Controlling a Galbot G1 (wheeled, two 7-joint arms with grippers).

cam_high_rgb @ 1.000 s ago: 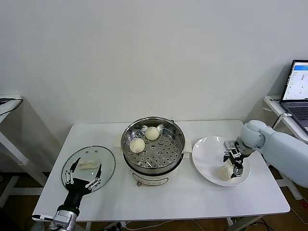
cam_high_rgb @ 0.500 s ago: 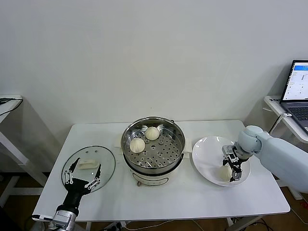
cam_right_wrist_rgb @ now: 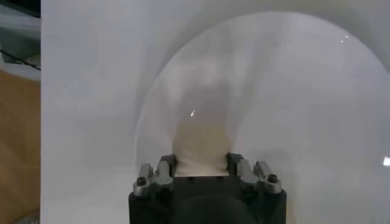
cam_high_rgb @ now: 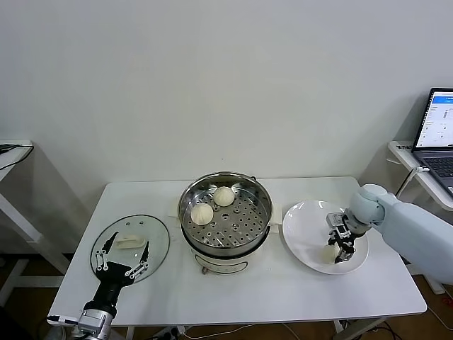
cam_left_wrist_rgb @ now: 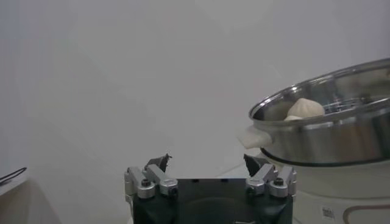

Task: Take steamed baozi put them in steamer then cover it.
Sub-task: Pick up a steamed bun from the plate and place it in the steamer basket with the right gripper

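Plate's baozi (cam_high_rgb: 329,253) mostly behind right tool (cam_high_rgb: 342,253), laptop (cam_high_rgb: 439,131) cropped

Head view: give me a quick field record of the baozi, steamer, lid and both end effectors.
baozi in steamer: two, on the perforated tray
baozi on plate: two, one between the right end effector's fingers
steamer: table centre, uncovered
lid: flat on the table, on the steamer's left side
plate: on the steamer's right side
right end effector: down over the plate, around one baozi
left end effector: open, over the lid's near edge
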